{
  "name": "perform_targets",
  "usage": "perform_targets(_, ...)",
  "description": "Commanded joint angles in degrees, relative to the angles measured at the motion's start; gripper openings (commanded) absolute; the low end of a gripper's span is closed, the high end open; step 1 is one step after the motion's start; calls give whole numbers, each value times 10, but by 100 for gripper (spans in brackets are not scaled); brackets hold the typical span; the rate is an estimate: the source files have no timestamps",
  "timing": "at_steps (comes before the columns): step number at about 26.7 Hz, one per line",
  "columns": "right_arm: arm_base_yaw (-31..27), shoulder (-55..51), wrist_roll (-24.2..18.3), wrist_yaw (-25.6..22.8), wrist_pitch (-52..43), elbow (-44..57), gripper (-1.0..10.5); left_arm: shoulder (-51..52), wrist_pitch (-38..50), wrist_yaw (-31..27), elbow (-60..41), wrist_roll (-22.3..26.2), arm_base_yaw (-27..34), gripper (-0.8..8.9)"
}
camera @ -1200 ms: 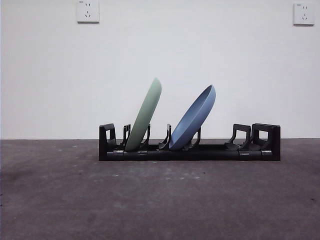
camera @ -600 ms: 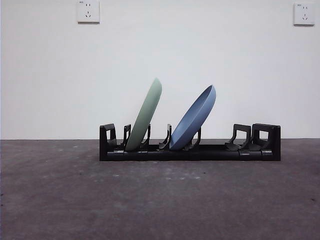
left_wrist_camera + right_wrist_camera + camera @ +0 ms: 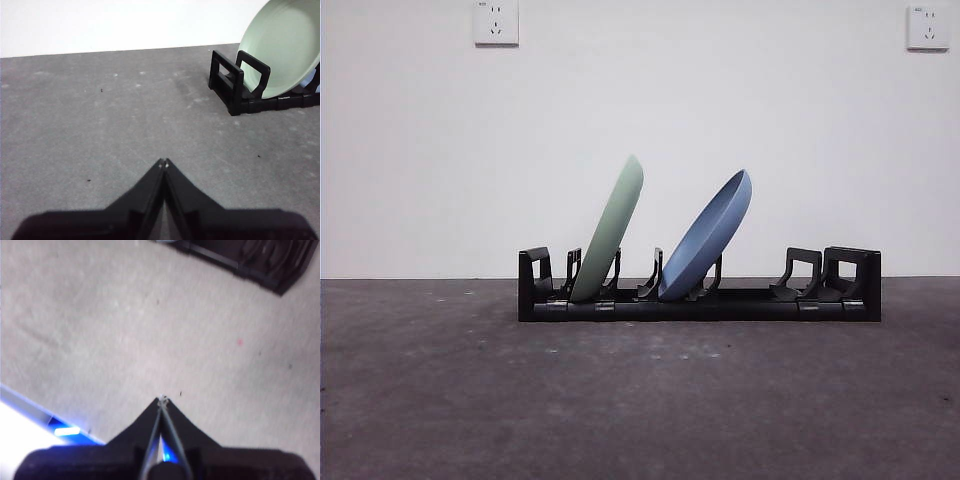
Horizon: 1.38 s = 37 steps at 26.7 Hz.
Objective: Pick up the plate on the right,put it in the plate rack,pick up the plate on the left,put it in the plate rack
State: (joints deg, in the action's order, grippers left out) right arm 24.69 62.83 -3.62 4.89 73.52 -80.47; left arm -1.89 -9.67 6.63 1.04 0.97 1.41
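1. The plate rack (image 3: 699, 288) sits on the grey table (image 3: 640, 400), running from 9 o'clock to 3 o'clock across the front view.
2. The green plate (image 3: 611, 232) stands in a slot near the rack's 9 o'clock end, its top leaning toward 1 o'clock.
3. The blue plate (image 3: 708, 238) stands in the next slots toward 3 o'clock, leaning further the same way; the two plates are apart.
4. The left gripper (image 3: 164, 162) hangs over bare table, jaws pressed together and empty, well apart from the rack's end.
5. The right gripper (image 3: 162, 399) is likewise closed and empty over bare table, near the table's edge; its picture is blurred.
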Motion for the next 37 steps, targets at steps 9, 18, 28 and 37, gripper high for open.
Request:
perform_targets(9, -57, -81, -70, -18, -150, 8, 3, -23, 5, 2, -6, -4, 2, -3)
perform_targets(18, -222, -366, -49, 75, -440, 306, 3, -27, 5, 2, -6, -4, 2, -4)
perform_targets(28, -225, -526, 17, 38, -646, 594, 3, -27, 5, 2, -6, -4, 2, -3)
perform_targets(37, -225, -603, 28, -40, -650, 717, 3, -27, 5, 2, -6, -4, 2, -3)
